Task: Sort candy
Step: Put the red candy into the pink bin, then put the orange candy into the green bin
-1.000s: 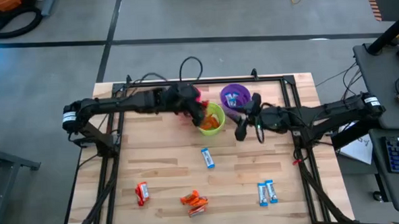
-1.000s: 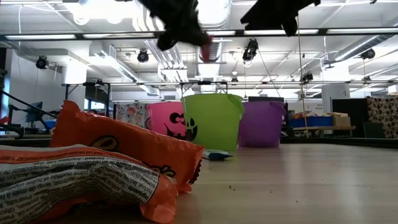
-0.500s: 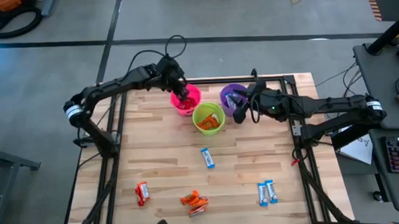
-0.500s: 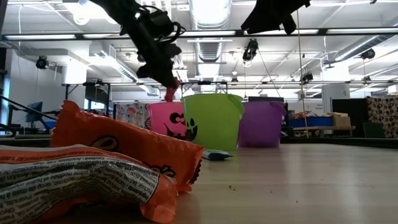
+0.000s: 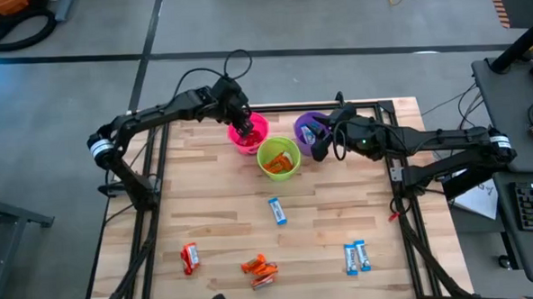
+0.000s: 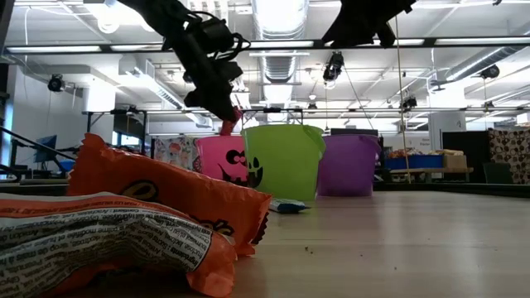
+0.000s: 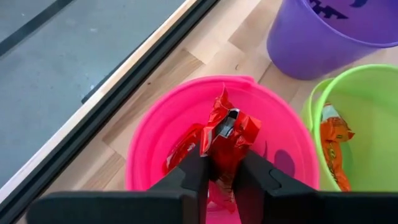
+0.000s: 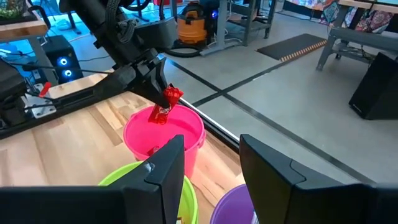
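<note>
My left gripper [image 7: 224,171] hangs over the pink cup [image 7: 149,140], shut on a red candy [image 7: 229,132]. The right wrist view shows that candy [image 8: 166,101] just above the cup's mouth [image 8: 163,134]. More red wrappers lie inside the pink cup. The green cup [image 5: 279,158], with orange candy in it, and the purple cup [image 5: 312,127] stand beside it. My right gripper [image 5: 320,145] is open, in the air at the purple cup's near side. Loose candies lie on the table: one blue [image 5: 277,210], one red [image 5: 190,256], an orange pile [image 5: 260,269] and a blue pair [image 5: 357,256]. My left gripper pinches the red candy between its two fingers [image 7: 198,169], which point down from above. The crinkled wrapper end [image 7: 219,106] sticks out past the fingertips. The candy is lifted clear and hangs over the pink cup's mouth, just above the rim [image 6: 217,139].
The three cups stand close together in a row near the table's far edge [image 5: 274,107]. Black frame rails run along the table's sides [image 5: 152,218]. Bare wood lies between the cups and the loose candies. Two orange candies [image 6: 157,207] fill the low view's foreground.
My left gripper, shut on the red candy all the while, moved from above the green cup toward the far left and came down over the pink cup; it has stayed there for the last half second. My right gripper shifted toward the far edge, closer to the purple cup.
</note>
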Robot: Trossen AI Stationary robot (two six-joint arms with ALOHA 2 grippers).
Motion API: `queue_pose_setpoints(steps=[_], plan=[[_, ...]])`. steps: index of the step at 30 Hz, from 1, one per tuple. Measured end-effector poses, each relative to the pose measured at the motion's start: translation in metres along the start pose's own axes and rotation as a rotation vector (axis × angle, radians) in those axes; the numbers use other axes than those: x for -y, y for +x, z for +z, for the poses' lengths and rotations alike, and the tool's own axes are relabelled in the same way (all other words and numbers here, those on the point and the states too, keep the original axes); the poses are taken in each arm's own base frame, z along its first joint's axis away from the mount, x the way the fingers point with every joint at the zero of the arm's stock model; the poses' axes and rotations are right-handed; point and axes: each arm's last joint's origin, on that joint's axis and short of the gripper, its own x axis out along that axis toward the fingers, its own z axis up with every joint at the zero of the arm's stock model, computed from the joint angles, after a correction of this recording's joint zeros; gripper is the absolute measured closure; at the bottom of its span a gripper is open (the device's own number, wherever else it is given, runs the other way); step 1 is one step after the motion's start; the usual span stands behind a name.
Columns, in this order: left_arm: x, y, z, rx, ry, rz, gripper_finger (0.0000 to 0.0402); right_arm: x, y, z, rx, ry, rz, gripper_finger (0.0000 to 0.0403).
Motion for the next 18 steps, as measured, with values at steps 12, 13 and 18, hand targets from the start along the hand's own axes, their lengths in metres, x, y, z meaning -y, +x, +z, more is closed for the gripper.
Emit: queue_pose_setpoints(steps=[12,13,18], plan=[[0.002,0.000,-0.004,-0.039,-0.028,-0.014,0.0285,0.000,-0.001,0.000,-0.016,0.000,0.006,0.0252],[0.003,0.000,-0.004,-0.043,-0.034,-0.016,0.0279,0.000,-0.001,0.000,-0.016,-0.001,0.006,0.0252],[0.011,0.000,-0.007,-0.061,-0.035,-0.036,0.0250,0.000,-0.001,0.000,-0.017,-0.030,0.007,0.0258]])
